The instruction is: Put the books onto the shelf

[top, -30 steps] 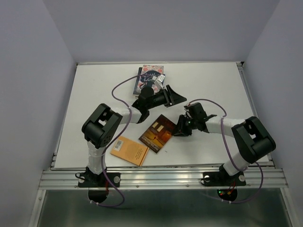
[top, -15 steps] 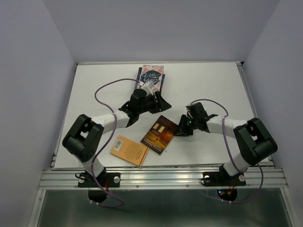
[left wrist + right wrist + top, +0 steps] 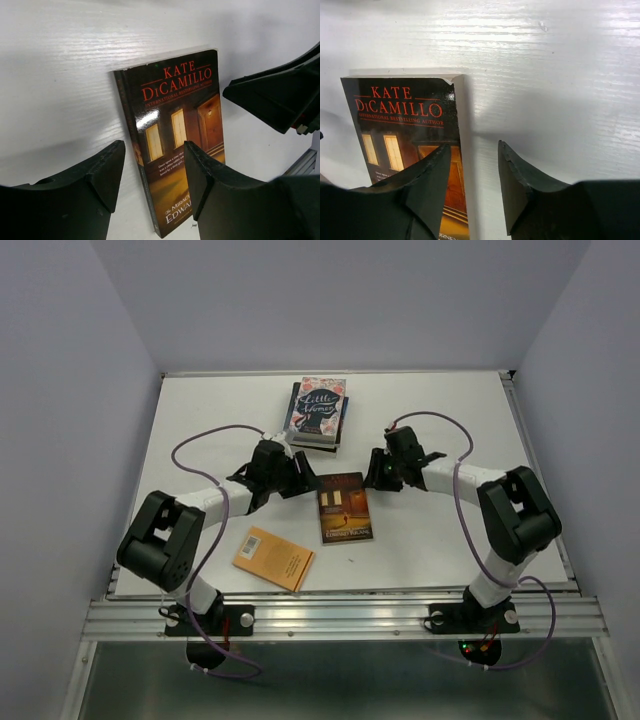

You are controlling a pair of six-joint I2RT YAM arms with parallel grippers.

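A brown Kate DiCamillo book (image 3: 343, 507) lies flat on the white table (image 3: 450, 410), between the two grippers. My left gripper (image 3: 306, 483) stands open at its left edge, and the spine (image 3: 131, 135) shows between the two fingers (image 3: 102, 172). My right gripper (image 3: 373, 476) stands open at the book's far right corner, astride the page edge (image 3: 465, 150); nothing is gripped. An orange book (image 3: 274, 558) lies near the front edge. A stack of books topped by a floral cover (image 3: 319, 408) sits at the back. The shelf is out of view.
The metal rail (image 3: 340, 615) runs along the table's near edge, with both arm bases on it. Grey walls close in the left, right and back. In the left wrist view, the right gripper's black finger (image 3: 277, 97) shows just beyond the brown book.
The brown book has turned from slanted to nearly square with the table. The right gripper opened and moved to its far corner. The left arm swung back from the stack to the book's left edge.
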